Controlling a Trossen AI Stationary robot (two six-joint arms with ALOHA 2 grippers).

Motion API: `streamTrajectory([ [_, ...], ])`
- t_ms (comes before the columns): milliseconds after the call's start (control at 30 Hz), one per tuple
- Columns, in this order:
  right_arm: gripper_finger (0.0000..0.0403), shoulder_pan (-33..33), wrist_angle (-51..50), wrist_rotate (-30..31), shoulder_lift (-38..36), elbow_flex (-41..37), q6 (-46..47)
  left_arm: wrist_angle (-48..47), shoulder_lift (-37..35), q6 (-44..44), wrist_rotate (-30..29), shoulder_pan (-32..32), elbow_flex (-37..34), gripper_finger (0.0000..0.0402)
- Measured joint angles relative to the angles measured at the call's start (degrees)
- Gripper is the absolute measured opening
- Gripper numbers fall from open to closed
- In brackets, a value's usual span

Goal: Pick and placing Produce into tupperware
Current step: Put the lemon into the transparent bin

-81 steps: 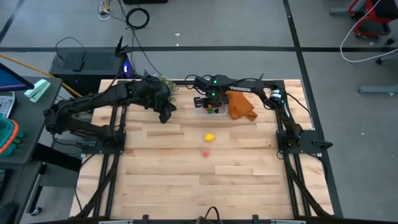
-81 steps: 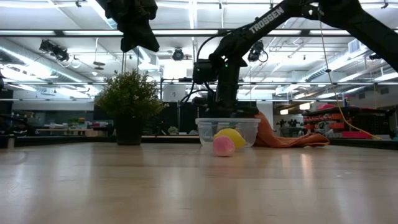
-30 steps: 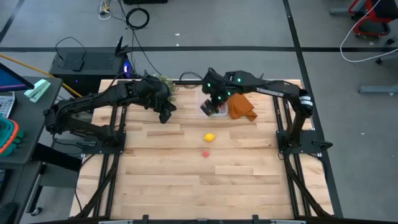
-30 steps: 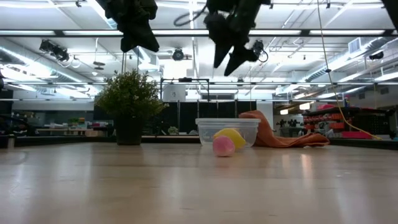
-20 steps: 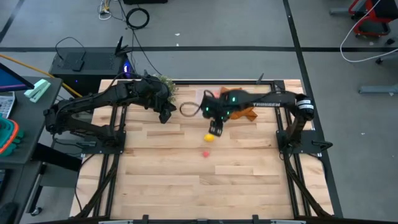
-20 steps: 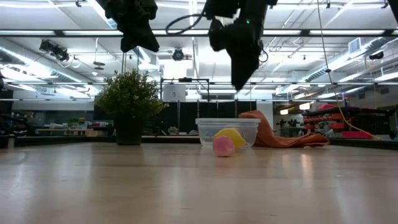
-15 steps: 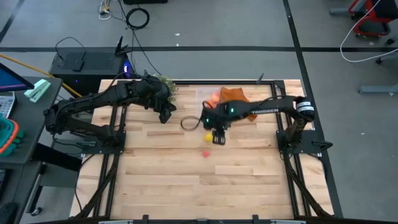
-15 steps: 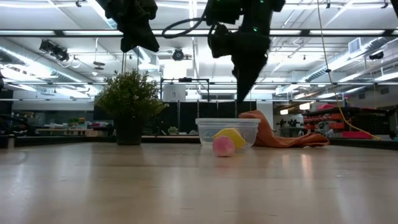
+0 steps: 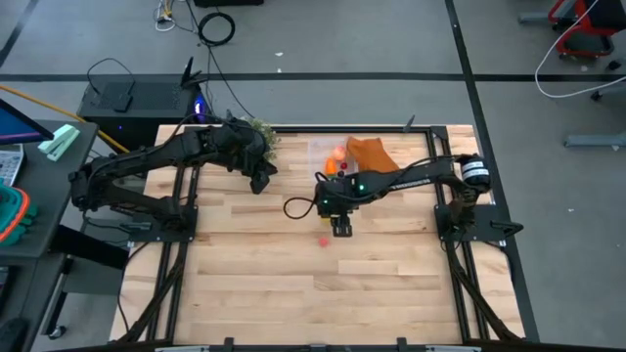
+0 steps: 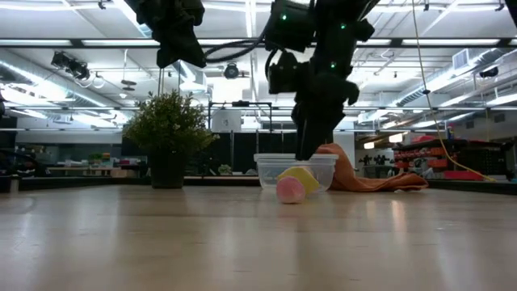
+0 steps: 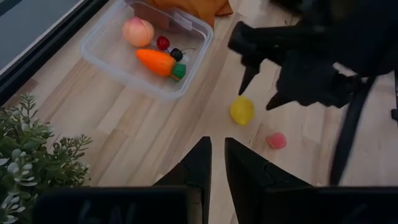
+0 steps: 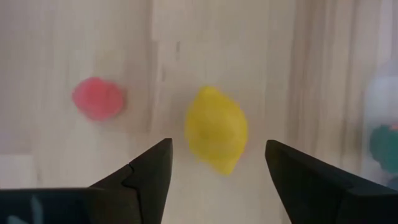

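Observation:
The yellow lemon lies on the wooden table, with a pink-red fruit beside it on the near side. My right gripper hangs open just above the lemon, pointing down, one finger on either side of it and clear of it. The clear tupperware stands farther back and holds a peach-coloured fruit, a small red fruit, a dark berry and the orange carrot. My left gripper waits shut, high over the table's far left, with nothing in it.
An orange cloth lies bunched just right of the tupperware. A bushy green plant stands at the far left next to my left arm. Bare wooden table stretches toward the near edge.
My right gripper has left the spot above the tupperware, gone toward the table's near edge and risen a little, rolling about its own line as it went. It now hangs over the lemon. The lemon and the pink-red fruit have stayed where they were.

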Motion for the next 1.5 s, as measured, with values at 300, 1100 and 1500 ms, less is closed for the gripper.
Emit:
streamTrajectory([
  [300, 0.023, -0.37, 2.61, -2.18, 2.01, 0.02, -1.67, -0.74, 0.0, -0.09, 0.01, 0.0, 0.02, 0.0053],
  [1100, 0.0216, 0.38, 5.54, -3.67, 7.89, 0.04, 1.77, -0.96, 0.02, -0.11, 0.01, 0.0, 0.02, 0.0053],
  [1500, 0.0176, 0.38, 5.46, -3.3, 6.94, 0.04, 1.83, -0.83, 0.02, -0.11, 0.0, 0.0, 0.02, 0.0052],
])
